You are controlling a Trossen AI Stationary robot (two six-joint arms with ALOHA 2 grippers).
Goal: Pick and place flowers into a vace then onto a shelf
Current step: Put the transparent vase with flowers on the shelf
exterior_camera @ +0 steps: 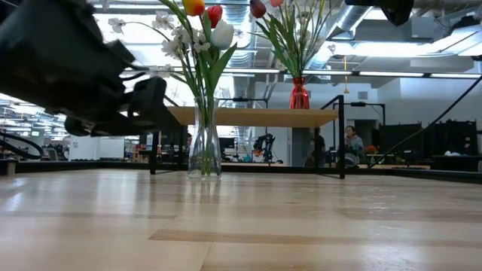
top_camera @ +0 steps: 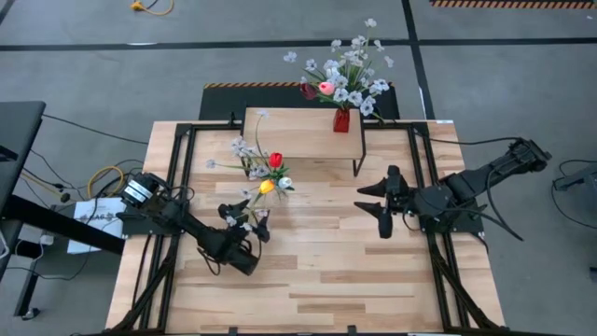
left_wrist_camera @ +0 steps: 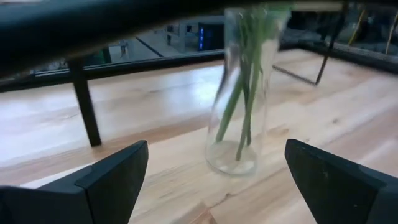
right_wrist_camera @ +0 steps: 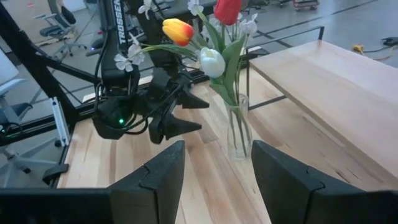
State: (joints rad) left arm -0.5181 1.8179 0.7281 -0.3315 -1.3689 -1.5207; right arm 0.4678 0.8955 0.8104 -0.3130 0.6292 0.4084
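Observation:
A clear glass vase (left_wrist_camera: 239, 93) stands upright on its base on the wooden table, left of centre. It holds red, yellow and white tulips (top_camera: 272, 175) and a spray of small pale blossoms (top_camera: 244, 147). My left gripper (left_wrist_camera: 217, 180) is open and level just near-left of the vase, one finger to either side of its line, touching nothing. My right gripper (top_camera: 373, 207) hangs open above the table's right half with nothing between its fingers. The shelf (top_camera: 303, 131) stands at the far middle of the table.
A red vase (top_camera: 342, 119) full of white blossoms and pink tulips stands on the shelf's right part. The shelf's black legs (top_camera: 356, 166) reach down to the table just beyond the clear vase. Bare wood lies along the near edge (top_camera: 308, 299).

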